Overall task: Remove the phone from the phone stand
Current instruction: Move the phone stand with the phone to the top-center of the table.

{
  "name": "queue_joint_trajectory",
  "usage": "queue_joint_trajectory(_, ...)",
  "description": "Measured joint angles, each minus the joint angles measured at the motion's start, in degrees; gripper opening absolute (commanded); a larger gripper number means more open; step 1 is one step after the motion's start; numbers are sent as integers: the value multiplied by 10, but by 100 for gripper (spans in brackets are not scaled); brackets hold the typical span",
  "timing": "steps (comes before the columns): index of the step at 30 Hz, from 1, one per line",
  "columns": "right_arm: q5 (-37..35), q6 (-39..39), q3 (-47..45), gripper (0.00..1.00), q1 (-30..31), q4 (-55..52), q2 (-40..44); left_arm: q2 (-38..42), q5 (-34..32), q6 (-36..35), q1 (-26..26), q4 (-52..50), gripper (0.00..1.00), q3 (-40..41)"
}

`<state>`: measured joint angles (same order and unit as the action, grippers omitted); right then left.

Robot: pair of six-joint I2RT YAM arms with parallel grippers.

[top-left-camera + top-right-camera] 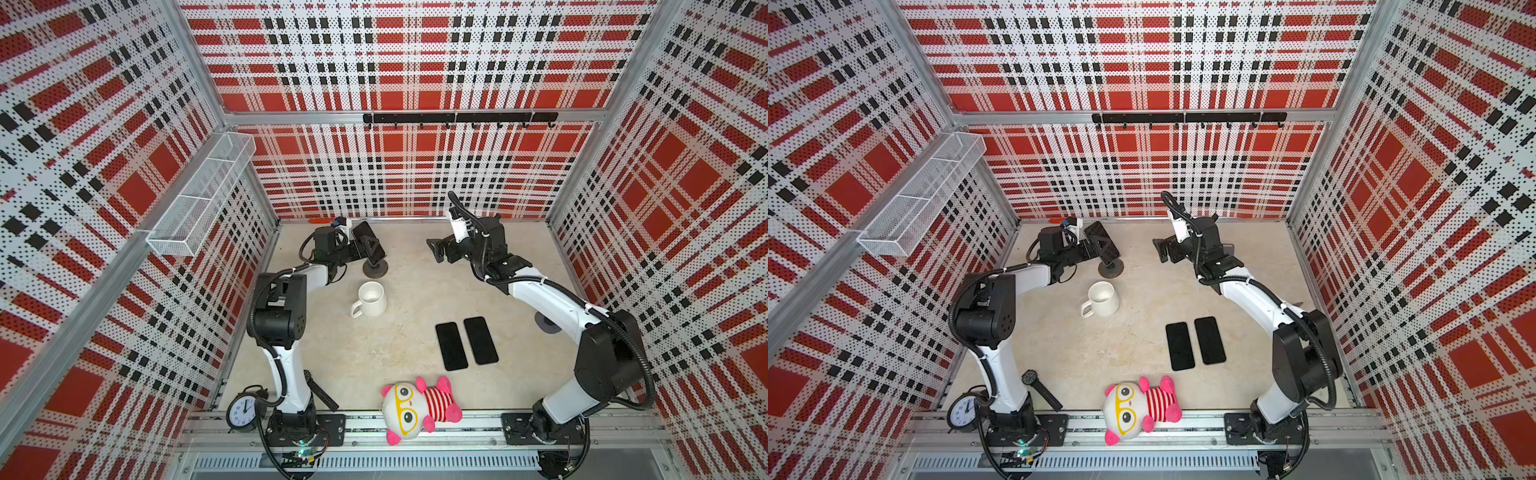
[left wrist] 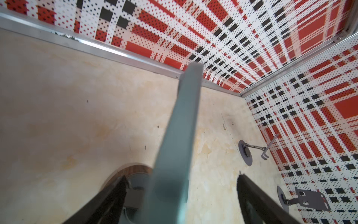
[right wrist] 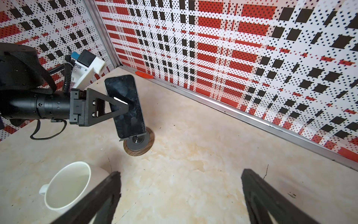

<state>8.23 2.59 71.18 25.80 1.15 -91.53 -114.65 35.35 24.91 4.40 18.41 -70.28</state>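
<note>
- Though straddled by an arm, not yet removed: note phone [image 3: 125, 104] propped on the phone stand [image 3: 138, 144] near the back wall [image 3: 213, 48]; grasp and lift-off outstanding.
- Record left gripper [image 2: 182, 176] as spread, bracketing the phone mid-height, one finger across the screen, one behind; no clamp evident.
- Record right gripper [image 3: 181, 172] as spread, empty, well apart from the phone.

Only hour numerals show, on the alarm clock [image 1: 243, 410].
</note>
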Motion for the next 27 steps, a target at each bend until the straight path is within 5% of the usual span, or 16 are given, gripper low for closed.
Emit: queue_joint_trajectory(27, 72, -9, 43, 100, 10, -5, -22, 5, 33, -14, -10, -8, 87, 26)
